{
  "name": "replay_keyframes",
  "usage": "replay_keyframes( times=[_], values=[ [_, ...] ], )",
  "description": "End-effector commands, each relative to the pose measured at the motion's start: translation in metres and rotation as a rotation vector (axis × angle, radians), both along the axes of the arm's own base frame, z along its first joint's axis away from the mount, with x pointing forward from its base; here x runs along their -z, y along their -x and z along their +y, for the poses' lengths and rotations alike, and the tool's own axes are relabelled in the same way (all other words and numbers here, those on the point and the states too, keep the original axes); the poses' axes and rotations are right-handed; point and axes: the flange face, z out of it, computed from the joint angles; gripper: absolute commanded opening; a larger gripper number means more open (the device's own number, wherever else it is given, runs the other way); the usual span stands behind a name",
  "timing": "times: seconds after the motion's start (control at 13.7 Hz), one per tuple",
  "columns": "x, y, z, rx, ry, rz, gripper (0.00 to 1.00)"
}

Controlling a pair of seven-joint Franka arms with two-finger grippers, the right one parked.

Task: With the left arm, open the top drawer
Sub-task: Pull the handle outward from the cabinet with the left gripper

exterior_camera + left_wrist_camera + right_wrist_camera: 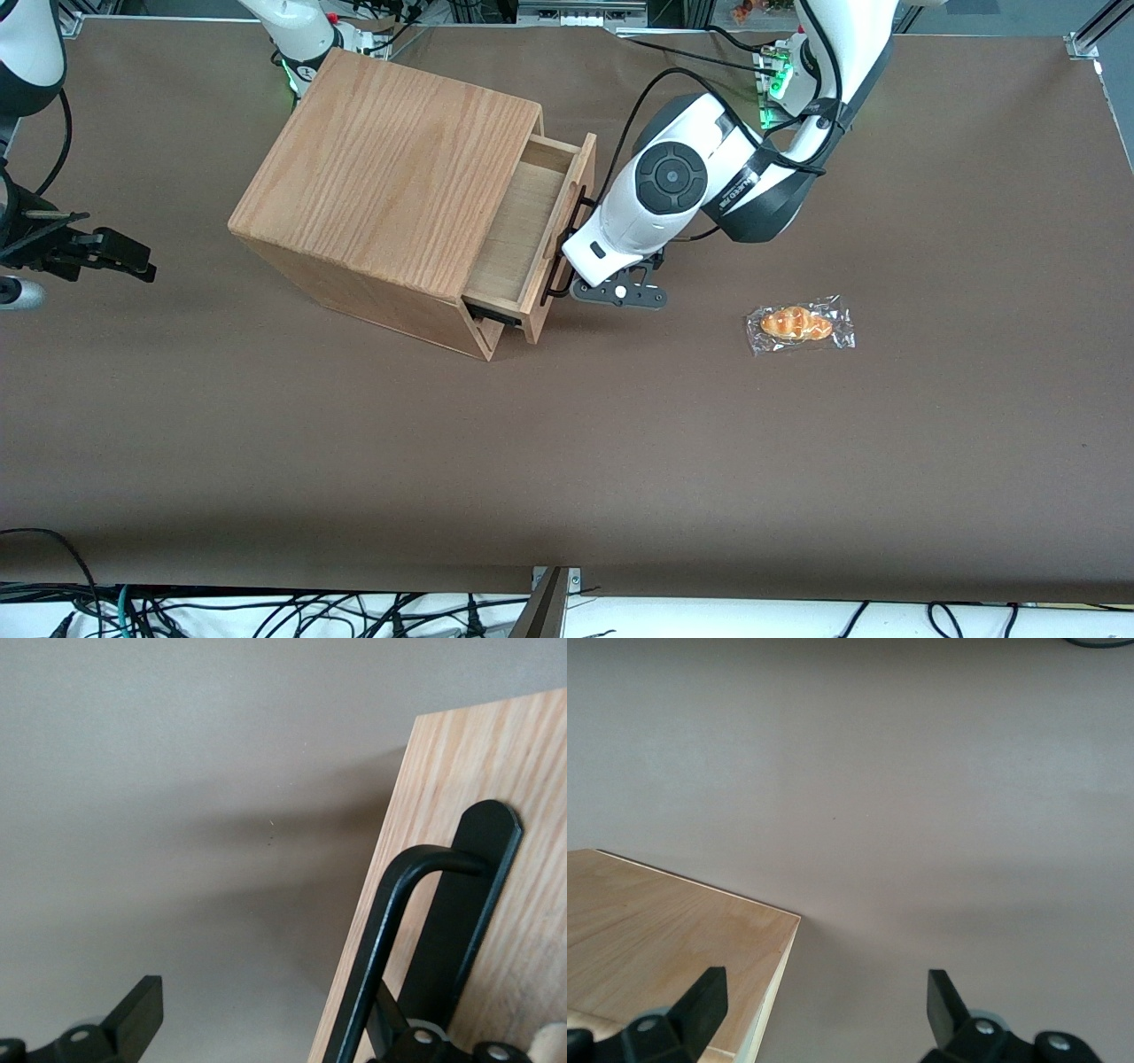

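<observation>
The top drawer (518,232) stands pulled partway out of the oak cabinet (390,168), its pale floor showing. Its thin black bar handle (557,276) runs across the drawer front (523,771). The left arm (673,190) reaches down in front of the drawer, with its gripper (572,264) at the handle. In the left wrist view the gripper (266,1032) is open. One finger (133,1019) hangs free over the table. The other finger sits between the handle bar (381,939) and the drawer front, mostly hidden by the bar.
A wrapped bread roll (800,324) lies on the brown table (567,461), toward the working arm's end and nearer the front camera than the gripper. The cabinet stands at an angle on the table.
</observation>
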Motion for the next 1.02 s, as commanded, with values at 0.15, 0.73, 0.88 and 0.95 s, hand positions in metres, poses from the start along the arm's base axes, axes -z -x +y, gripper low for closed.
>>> replay_keyframes(
  times=[0.15,0.73,0.88,0.95],
  values=[
    [-0.015,-0.009,0.027,0.044,-0.011,-0.008,1.0],
    [-0.018,-0.01,0.035,0.047,-0.022,0.006,1.0],
    [-0.017,-0.008,0.032,0.052,-0.02,0.005,1.0],
    [-0.016,-0.006,0.028,0.056,-0.021,0.007,1.0]
  ],
)
